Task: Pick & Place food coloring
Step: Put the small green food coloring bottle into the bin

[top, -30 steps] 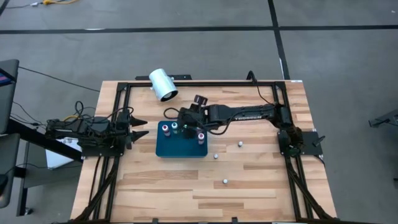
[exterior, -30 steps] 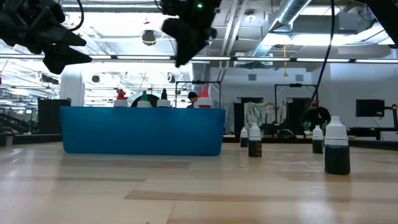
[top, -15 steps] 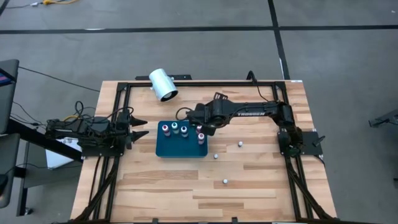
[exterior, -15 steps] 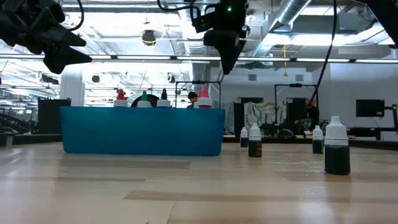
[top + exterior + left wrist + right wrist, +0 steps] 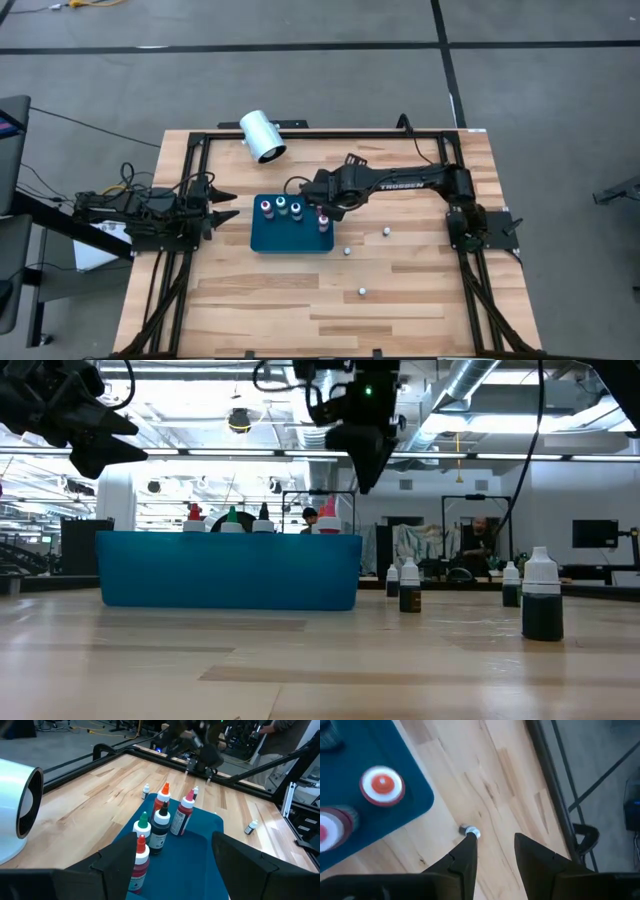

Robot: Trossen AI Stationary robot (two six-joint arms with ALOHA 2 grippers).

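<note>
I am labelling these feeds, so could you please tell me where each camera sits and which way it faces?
High: overhead, straight down; both arms, flat teal rectangular tray.
Low: table height, level across; tray, right gripper above.
Left wrist: facing the tray's small bottles; own fingers.
Right wrist: down past the tray corner; own fingers.
All share the tray.

Five food coloring bottles (image 5: 161,825) are seen standing upright, close together, on the teal tray: one red-capped (image 5: 139,862), one green-capped (image 5: 143,825), one dark-capped (image 5: 160,831), one pink-capped (image 5: 183,814) and one orange-red-capped (image 5: 163,800). Four smaller bottles with whitish caps are left upright on the bare wood, well apart from one another: one just beside the tray's corner (image 5: 347,251), one beneath the right arm, one farther toward the right arm's base (image 5: 386,232), and one nearer the table's front edge (image 5: 361,292). In the low view, dark liquid is shown in the loose bottles (image 5: 541,596).
</note>
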